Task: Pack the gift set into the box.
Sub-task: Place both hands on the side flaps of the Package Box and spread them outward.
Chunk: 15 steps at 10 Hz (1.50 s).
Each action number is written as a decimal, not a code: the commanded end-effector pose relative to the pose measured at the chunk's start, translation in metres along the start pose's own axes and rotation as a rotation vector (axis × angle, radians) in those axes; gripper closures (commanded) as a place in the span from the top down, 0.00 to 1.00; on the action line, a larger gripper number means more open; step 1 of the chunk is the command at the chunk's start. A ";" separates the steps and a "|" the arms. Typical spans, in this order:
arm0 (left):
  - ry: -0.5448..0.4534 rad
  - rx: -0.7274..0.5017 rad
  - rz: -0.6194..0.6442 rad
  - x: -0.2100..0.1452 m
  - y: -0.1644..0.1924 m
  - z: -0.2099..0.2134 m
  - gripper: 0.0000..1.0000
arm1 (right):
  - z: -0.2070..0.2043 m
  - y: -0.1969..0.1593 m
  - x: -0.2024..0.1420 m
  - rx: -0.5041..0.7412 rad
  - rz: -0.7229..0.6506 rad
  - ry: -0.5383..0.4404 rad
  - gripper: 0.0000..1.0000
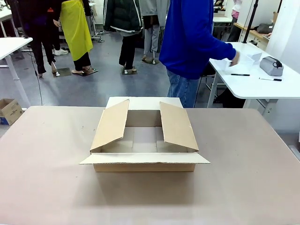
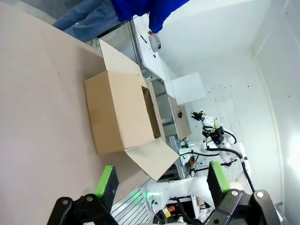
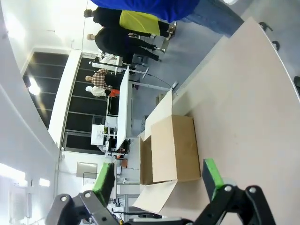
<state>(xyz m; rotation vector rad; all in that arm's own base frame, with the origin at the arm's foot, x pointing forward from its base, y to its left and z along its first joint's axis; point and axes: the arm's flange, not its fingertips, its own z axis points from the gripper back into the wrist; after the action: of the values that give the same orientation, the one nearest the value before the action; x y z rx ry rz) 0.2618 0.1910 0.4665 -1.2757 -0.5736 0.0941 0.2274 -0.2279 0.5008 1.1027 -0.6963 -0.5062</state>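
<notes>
One open box point(image 1: 144, 140) sits on the table point(image 1: 47, 178).

A grey floor point(image 1: 140, 84) runs between white tables point(image 1: 253, 86) (one each side).

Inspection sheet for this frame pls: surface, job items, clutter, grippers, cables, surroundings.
Surface: tan table, bare around the box.
Job's things: box mid-table, open, side flaps tilted up, front flap folded out; nothing packed inside yet.
Clutter: nothing seen on the table.
Grippers: left gripper open, holding nothing; right gripper open, holding nothing; both apart from the box.
Cables: nothing seen on the table.
Surroundings: person in blue at the far side, hand at a pale translucent item on a white side table; grey pouch there; small carton on the floor.
</notes>
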 end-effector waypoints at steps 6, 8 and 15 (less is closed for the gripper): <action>0.537 0.261 -0.279 0.021 -0.111 -0.208 1.00 | -0.224 0.139 -0.065 -0.257 0.492 0.445 1.00; 0.732 0.362 -0.297 0.006 -0.113 -0.297 1.00 | -0.314 0.145 -0.137 -0.297 0.668 0.617 1.00; 0.782 0.483 -0.207 -0.008 -0.155 -0.378 1.00 | -0.392 0.188 -0.191 -0.519 0.759 0.763 1.00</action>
<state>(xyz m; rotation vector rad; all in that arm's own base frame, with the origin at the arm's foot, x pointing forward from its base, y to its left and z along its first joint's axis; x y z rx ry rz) 0.3658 -0.1600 0.5274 -0.7766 -0.0758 -0.4340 0.3550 0.1746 0.5114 0.5431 -0.2956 0.3448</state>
